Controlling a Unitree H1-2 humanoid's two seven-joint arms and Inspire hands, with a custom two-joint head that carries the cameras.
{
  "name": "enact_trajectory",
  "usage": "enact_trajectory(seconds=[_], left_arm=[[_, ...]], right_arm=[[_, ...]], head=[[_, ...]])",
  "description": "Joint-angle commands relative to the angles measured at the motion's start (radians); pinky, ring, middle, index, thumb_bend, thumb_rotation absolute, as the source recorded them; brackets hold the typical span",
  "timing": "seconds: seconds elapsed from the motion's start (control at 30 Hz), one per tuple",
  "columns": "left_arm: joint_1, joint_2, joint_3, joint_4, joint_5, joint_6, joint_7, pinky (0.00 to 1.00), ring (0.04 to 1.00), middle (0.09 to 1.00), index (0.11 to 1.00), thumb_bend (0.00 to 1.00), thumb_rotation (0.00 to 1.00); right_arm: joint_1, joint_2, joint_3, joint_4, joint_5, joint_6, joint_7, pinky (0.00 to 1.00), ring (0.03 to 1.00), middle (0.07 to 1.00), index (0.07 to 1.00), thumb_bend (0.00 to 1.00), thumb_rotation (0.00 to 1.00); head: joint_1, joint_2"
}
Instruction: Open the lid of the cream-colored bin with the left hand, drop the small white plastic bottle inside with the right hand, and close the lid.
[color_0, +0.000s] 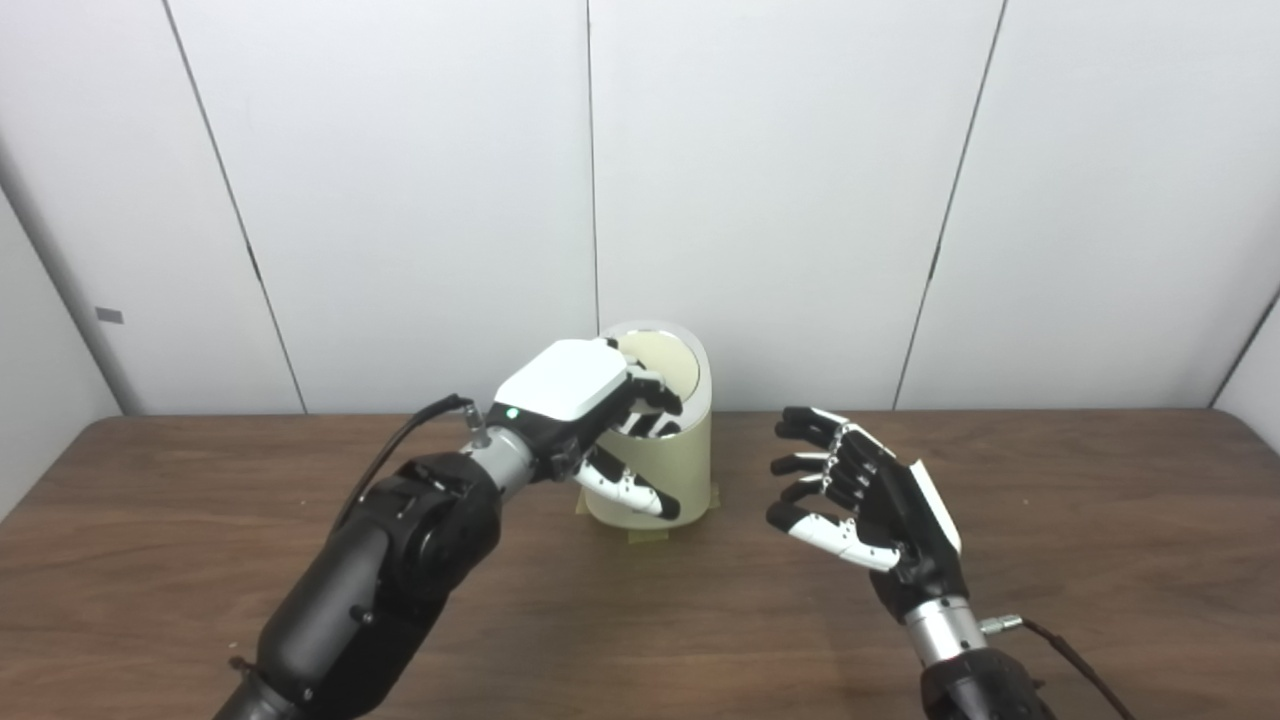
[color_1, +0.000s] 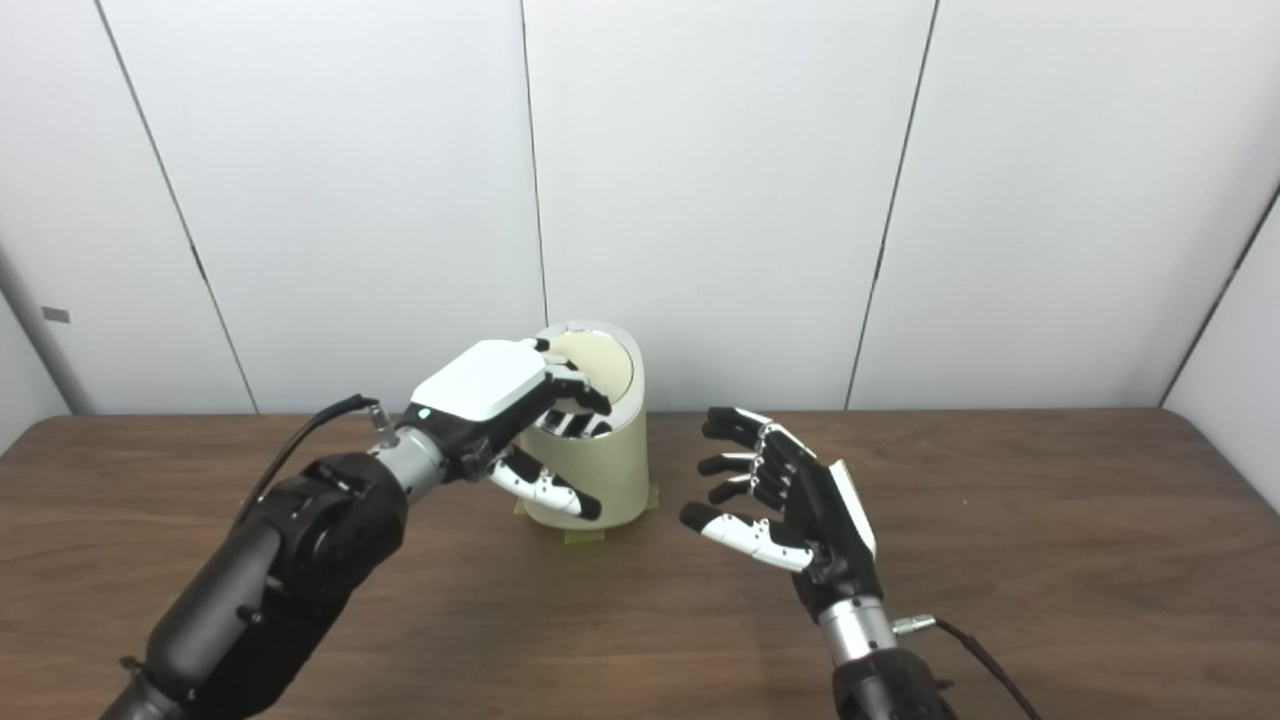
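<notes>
The cream-colored bin (color_0: 692, 470) stands upright at the middle of the table, near the wall. Its round lid (color_0: 668, 362) is tilted, its face turned toward me. My left hand (color_0: 590, 405) is at the bin's top front. Its fingers curl over the lid's front edge, and its thumb is in the air in front of the bin's front wall. My right hand (color_0: 868, 495) is open and empty, palm toward the bin, a hand's width to the right of it and above the table. No small white bottle shows in either view.
The brown wooden table (color_0: 200, 520) runs across the whole view. Strips of tape (color_0: 650, 537) hold the bin's base to it. White wall panels (color_0: 780, 180) stand just behind the bin. Cables trail from both wrists.
</notes>
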Motion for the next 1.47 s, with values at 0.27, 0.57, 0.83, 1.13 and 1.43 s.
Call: enact_trajectory(seconds=[0.27,0.57,0.83,1.13,1.43], left_arm=[[-0.039,0.026,0.056,-0.082,0.049,-0.029,0.074,0.98,0.896,0.789,0.777,0.88,0.47],[0.033,-0.026,0.143,-0.083,-0.074,-0.025,0.121,0.76,0.820,0.790,0.771,0.85,0.33],[0.254,-0.244,0.414,-0.075,-0.507,-0.044,0.298,0.55,0.659,0.715,0.749,0.68,0.07],[0.410,-0.329,0.511,-0.081,-0.838,-0.052,0.311,0.42,0.566,0.647,0.681,0.63,0.14],[0.439,-0.291,0.457,-0.053,-0.862,-0.080,0.304,0.53,0.638,0.684,0.684,0.68,0.18]], right_arm=[[-0.038,0.010,0.000,-0.032,-0.001,-0.027,-0.013,0.49,0.629,0.745,0.728,0.70,0.29],[-0.036,0.007,0.001,-0.036,-0.001,-0.034,-0.012,0.49,0.632,0.748,0.729,0.71,0.29],[-0.027,0.010,-0.009,-0.045,0.010,-0.034,-0.017,0.49,0.630,0.750,0.757,0.73,0.29],[-0.015,0.002,-0.034,-0.037,0.045,-0.051,-0.018,0.51,0.634,0.745,0.758,0.74,0.31],[0.001,0.000,-0.048,-0.027,0.047,-0.072,-0.027,0.49,0.636,0.761,0.761,0.75,0.31]], head=[[0.000,0.002],[-0.001,0.004],[-0.004,0.006],[-0.004,0.014],[0.000,0.012]])
